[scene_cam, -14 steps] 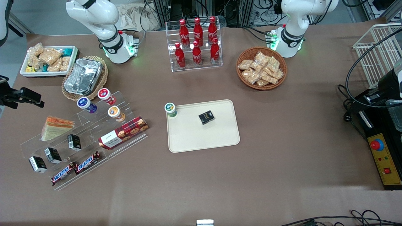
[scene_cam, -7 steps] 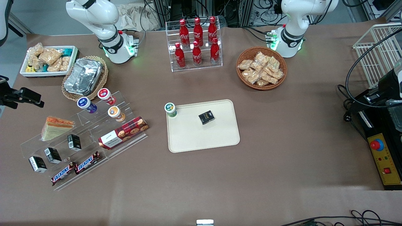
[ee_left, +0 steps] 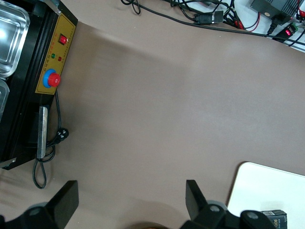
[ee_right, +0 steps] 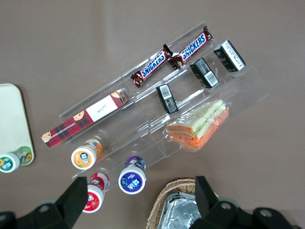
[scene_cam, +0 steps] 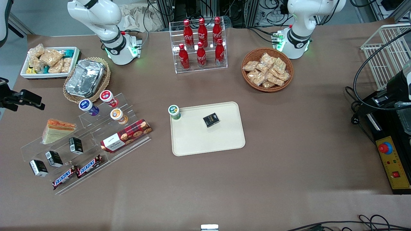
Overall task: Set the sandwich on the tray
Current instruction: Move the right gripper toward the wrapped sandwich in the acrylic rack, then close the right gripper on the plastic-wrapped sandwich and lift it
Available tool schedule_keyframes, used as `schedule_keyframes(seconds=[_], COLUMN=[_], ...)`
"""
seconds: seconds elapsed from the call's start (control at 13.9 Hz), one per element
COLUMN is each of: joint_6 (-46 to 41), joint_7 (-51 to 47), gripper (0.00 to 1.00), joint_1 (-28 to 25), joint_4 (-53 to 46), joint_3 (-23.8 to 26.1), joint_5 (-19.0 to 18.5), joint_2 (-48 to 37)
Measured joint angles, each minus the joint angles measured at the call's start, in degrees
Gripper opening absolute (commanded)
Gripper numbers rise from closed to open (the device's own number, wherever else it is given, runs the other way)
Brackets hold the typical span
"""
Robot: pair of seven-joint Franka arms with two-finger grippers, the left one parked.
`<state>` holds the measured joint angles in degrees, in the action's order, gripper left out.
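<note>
The sandwich (scene_cam: 57,130), a wrapped wedge with orange and green layers, lies on the top step of a clear acrylic rack toward the working arm's end of the table. It also shows in the right wrist view (ee_right: 200,125). The cream tray (scene_cam: 208,142) lies mid-table, with a black box (scene_cam: 211,120) on it and a green-lidded cup (scene_cam: 174,111) at its corner; its edge shows in the right wrist view (ee_right: 12,119). My right gripper (ee_right: 140,200) is open and empty. It hangs high above the cups and the wicker basket, apart from the sandwich, and shows at the table's end (scene_cam: 32,100).
The rack (scene_cam: 83,141) also holds several small black boxes, two Snickers bars (scene_cam: 77,171), a red biscuit box (scene_cam: 126,135) and three lidded cups (scene_cam: 109,98). A foil container (scene_cam: 85,78) sits in a wicker basket beside a white snack bin (scene_cam: 49,61). A cola rack (scene_cam: 200,45) and a basket of snack packets (scene_cam: 267,70) stand farther from the front camera.
</note>
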<state>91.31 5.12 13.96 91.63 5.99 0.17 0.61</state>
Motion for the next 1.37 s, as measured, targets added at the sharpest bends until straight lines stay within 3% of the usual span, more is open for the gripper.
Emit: schedule_keyframes(seconds=[0.14, 0.58, 1.01, 1.37], joint_6=[-0.14, -3.26, 1.88, 14.82], joint_7=[-6.41, -37.67, -49.16, -54.35], gripper=[0.99, 0.99, 0.99, 0.99], joint_1=[0.22, 1.33, 5.56, 7.39], joint_4=[0.00, 0.68, 1.47, 7.51], joint_3=[-0.18, -0.91, -2.00, -2.07], joint_5=[0.00, -0.43, -1.39, -1.40], joint_2=[0.02, 1.89, 10.08, 11.45])
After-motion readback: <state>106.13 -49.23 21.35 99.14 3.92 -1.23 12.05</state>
